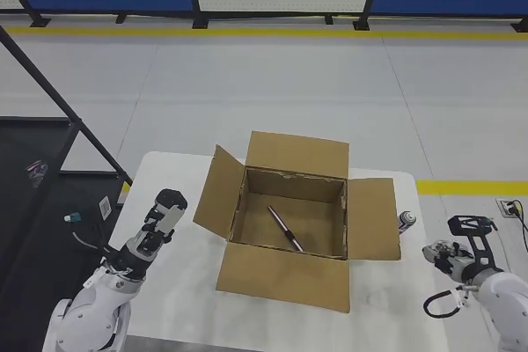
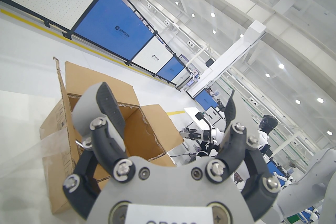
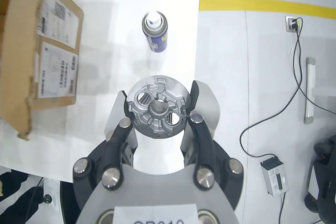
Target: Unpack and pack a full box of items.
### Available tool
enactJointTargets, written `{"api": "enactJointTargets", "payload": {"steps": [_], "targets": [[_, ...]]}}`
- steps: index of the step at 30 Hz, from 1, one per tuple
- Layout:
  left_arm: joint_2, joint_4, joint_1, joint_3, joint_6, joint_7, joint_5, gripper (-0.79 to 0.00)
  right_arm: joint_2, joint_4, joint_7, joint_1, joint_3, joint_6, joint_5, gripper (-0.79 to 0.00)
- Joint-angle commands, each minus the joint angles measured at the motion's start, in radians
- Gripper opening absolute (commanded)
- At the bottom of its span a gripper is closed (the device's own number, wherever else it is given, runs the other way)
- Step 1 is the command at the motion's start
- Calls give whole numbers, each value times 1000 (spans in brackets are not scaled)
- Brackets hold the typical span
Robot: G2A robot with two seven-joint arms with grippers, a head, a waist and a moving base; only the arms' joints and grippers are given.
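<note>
A round metal part [image 3: 158,110] is clamped between the fingers [image 3: 193,97] of the right gripper [image 3: 158,104] by the table's [image 1: 185,282] right edge, near an upright spray can [image 3: 155,32]. The left gripper [image 2: 168,101] is held wide open and empty beside the open box [image 1: 286,275], in which a rod [image 1: 284,228] is lying.

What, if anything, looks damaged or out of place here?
The cardboard box has ragged, torn flap edges, and a loose strip of clear tape sticks out from its side. The spray can stands upright near the edge of the table. Nothing is spilled; the right pincer holds the metal part squarely.
</note>
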Motion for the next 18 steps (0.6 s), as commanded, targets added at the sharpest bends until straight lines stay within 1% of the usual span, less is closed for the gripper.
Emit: {"api": "enactJointTargets", "payload": {"steps": [1,6,10,18], "targets": [[0,0,0,0,0,0,0,0,2,68,-10,28,-31,-10,-23,-785],[0,0,0,0,0,0,0,0,4,234,-71,98,-110,-44,-55,-785],[0,0,0,0,0,0,0,0,4,339,-99,156,-164,-44,-87,-785],[0,0,0,0,0,0,0,0,6,381,-103,194,-218,-47,-106,-785]]}}
